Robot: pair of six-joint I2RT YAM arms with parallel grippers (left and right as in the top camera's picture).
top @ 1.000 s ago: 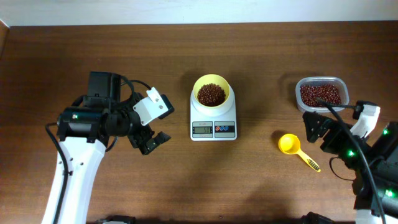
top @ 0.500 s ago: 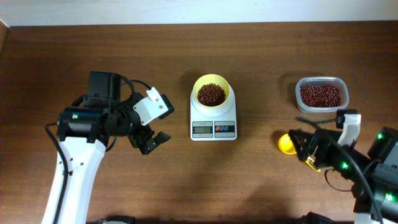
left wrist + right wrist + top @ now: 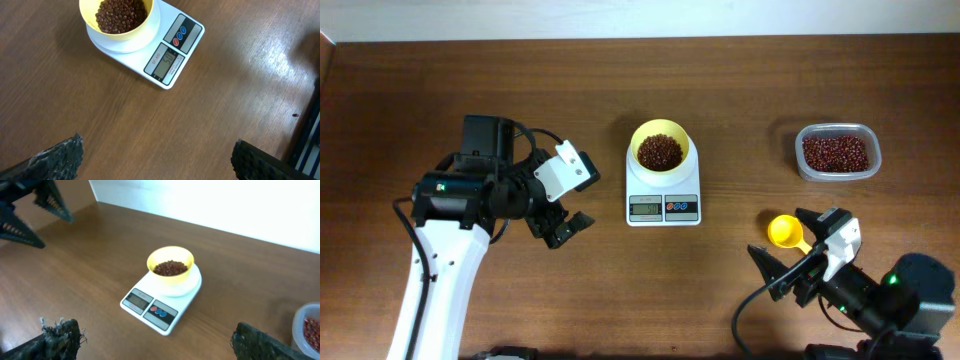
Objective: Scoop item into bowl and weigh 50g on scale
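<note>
The pale-yellow bowl (image 3: 683,150) sits on the white scale (image 3: 663,208) at mid-table, holding a heap of red-brown beans (image 3: 660,152). More beans fill the clear container (image 3: 837,152) at the right. My left gripper (image 3: 575,200) hovers open left of the scale, nothing between its fingers. My right gripper (image 3: 776,240) is open and empty near the front right, over the yellow scoop (image 3: 785,232). The left wrist view has the bowl (image 3: 120,36), beans (image 3: 120,12) and scale (image 3: 170,55) beyond my open left gripper (image 3: 158,139). The right wrist view looks at the bowl (image 3: 172,277) and scale (image 3: 150,307) past my open right gripper (image 3: 155,325).
The scoop lies on bare brown wood between the scale and the right arm, its handle toward the front right. The container's edge (image 3: 310,325) shows at the right of the right wrist view. The left arm's fingers (image 3: 50,202) appear at its top left.
My right arm has drawn back from beside the bean container toward the front edge, passing over the scoop. The left arm, bowl and scale have not moved.
</note>
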